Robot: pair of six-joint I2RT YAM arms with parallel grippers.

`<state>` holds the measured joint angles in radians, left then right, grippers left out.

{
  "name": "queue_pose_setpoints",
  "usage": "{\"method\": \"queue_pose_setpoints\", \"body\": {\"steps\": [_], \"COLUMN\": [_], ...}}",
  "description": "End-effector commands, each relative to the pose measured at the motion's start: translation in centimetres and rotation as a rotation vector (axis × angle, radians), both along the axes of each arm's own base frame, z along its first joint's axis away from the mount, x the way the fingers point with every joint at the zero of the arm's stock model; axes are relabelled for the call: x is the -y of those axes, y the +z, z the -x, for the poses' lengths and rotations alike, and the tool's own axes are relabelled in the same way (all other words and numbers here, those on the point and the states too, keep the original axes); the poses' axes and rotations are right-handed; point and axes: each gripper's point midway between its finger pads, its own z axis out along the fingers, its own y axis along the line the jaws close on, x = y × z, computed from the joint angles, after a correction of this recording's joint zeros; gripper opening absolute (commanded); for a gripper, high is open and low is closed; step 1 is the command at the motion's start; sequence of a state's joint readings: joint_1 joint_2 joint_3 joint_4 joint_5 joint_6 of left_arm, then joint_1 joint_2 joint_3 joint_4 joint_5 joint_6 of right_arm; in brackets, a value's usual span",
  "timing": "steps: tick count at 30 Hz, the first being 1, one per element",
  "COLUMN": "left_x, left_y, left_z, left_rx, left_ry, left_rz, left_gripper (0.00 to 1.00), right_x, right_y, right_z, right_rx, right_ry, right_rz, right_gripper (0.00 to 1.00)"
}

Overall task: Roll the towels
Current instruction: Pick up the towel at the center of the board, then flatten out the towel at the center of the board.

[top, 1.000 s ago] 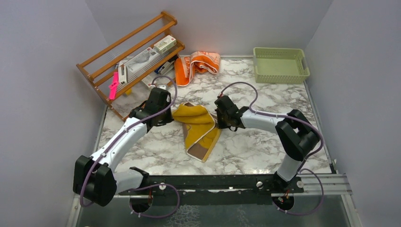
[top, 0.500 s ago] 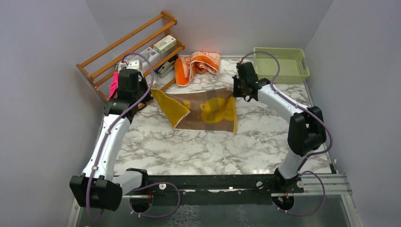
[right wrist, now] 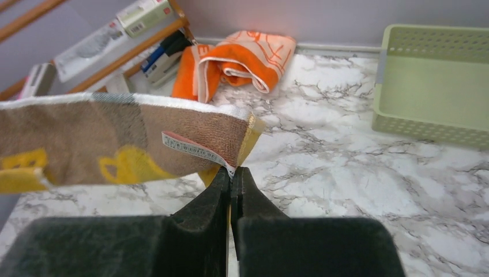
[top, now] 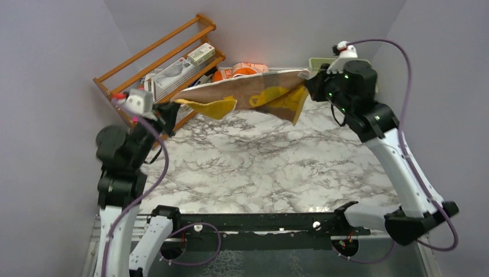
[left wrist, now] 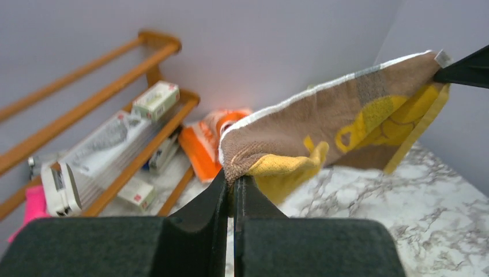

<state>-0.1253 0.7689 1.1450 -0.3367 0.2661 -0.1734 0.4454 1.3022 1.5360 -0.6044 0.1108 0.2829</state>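
— Hanging in the air over the bench (top: 259, 167), is the yellow towel (top: 254, 95) seen stretched out?

— Yes. It is held up off the marble and spread between the two arms. Its brown printed face is turned upward, and a mustard fold droops near the left end.

— How is the left tool (left wrist: 233, 186) found?

— Clenched on one corner of the yellow towel, with the cloth pinched between the fingers (a white hem is seen running off from there).

— And the right tool (right wrist: 233, 173)?

— Clenched too, on the opposite corner, just beside the sewn-in label (right wrist: 196, 149).

— Where is the orange towel (right wrist: 242, 57) seen?

— It is seen lying crumpled on the bench at the far edge, between the wooden rack (left wrist: 155, 41) and the green basket (right wrist: 438, 75). It is touched by neither tool.
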Motion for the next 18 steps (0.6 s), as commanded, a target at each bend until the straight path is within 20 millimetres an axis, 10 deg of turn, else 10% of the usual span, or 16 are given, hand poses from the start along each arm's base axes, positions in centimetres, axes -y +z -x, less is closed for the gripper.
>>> {"method": "queue_pose_setpoints", "body": {"steps": [1, 5, 8, 16, 18], "left_x": [-0.4, -2.3, -1.8, -2.4, -4.5], "left_y": [4.0, 2.4, -1.8, -15.2, -17.8], "left_z": [7.2, 9.2, 6.8, -1.5, -3.4], "left_rx": [0.238, 0.253, 0.109, -0.224, -0.267], "left_ry": [-0.031, 0.067, 0.045, 0.16, 0.295], "left_rz": [0.049, 0.026, -0.034, -0.003, -0.024], "left_gripper": [0.0, 0.0, 0.0, 0.0, 0.21], "right_x": [2.8, 4.2, 4.6, 4.1, 5.0], "right_y": [2.2, 2.2, -0.5, -14.7, -17.8], "right_z": [4.8, 6.8, 6.7, 4.5, 3.1], "right_rx": [0.042, 0.044, -0.018, -0.304, -0.351], "right_ry": [-0.034, -0.06, -0.093, -0.189, -0.246], "right_rz": [-0.034, -0.03, -0.005, 0.033, 0.043], "right_gripper": [0.01, 0.01, 0.01, 0.01, 0.14]}}
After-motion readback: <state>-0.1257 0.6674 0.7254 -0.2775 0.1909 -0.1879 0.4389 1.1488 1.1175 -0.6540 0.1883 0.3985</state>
